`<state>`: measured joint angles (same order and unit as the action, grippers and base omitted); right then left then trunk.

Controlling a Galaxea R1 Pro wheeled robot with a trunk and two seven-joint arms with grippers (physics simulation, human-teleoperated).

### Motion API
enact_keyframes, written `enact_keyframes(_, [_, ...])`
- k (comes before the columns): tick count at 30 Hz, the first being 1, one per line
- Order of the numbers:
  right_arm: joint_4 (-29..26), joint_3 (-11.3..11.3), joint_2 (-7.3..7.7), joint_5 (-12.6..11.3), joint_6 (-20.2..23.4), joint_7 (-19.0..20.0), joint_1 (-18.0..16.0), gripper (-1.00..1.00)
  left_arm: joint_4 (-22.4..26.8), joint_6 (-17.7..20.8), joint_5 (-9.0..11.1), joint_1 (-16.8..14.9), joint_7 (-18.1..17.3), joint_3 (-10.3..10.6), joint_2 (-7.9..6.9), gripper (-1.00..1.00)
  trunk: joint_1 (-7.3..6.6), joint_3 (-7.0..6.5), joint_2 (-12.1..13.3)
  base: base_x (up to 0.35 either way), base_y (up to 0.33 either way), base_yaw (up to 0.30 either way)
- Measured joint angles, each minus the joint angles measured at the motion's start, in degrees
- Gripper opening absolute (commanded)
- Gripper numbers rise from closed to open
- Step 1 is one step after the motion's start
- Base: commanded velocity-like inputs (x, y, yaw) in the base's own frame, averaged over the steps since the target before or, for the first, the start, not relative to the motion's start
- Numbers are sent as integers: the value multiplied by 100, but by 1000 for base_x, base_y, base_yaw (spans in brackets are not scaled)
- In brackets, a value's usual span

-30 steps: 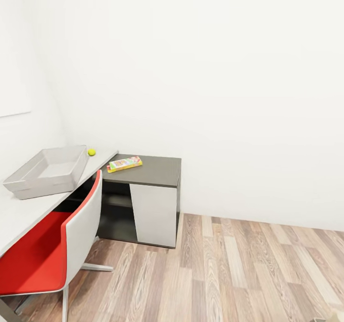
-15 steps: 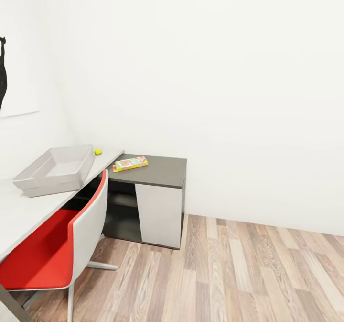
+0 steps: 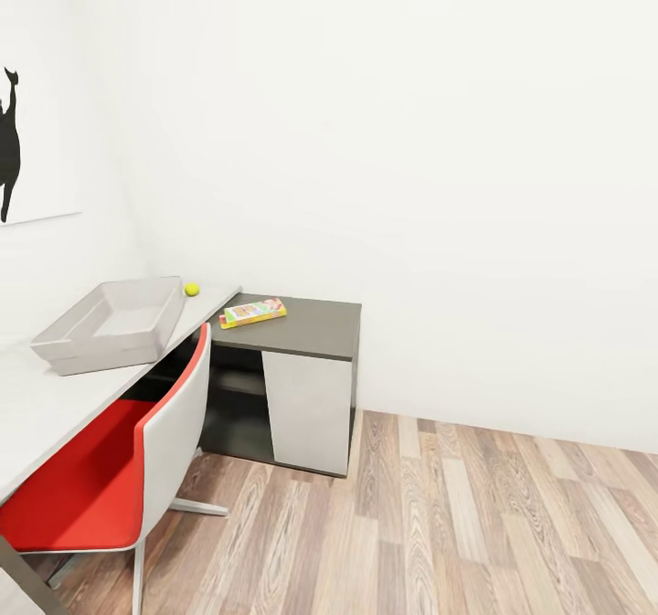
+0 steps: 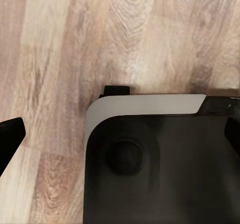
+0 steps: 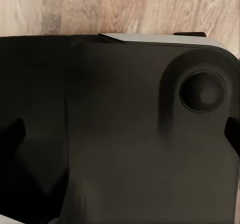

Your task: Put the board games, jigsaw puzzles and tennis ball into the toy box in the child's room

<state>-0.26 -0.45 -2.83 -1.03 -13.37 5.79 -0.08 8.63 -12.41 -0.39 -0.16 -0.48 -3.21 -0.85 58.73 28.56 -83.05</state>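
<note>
One board game (image 3: 252, 312) lies on the dark cabinet (image 3: 315, 324), the tennis ball (image 3: 191, 290) just beside the toy box (image 3: 110, 327) on the tabletop (image 3: 37, 414). Both tools' fingertips appear spread, probably empty. The base should be brought closer, clear of the chair (image 3: 137, 455).

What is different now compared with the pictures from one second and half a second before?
Only the head camera has turned left: the whole scene slid right in the picture, and a black figure on the wall picture came into view. Nothing was taken hold of or let go. The toy box and tennis ball rest unchanged on the table, and the board game lies on the dark-topped cabinet.
</note>
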Motion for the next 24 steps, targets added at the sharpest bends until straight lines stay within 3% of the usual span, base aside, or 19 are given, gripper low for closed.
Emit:
enact_keyframes(9, [0,5,9,-3,-9,0,0,100,0,0,0,0,0,0,2,100,-1,0,0,20,0,0])
enact_keyframes(24, [1,0,26,-7,-11,0,0,100,1,-140,-7,0,0,7,5,100,-2,0,0,189,0,-22])
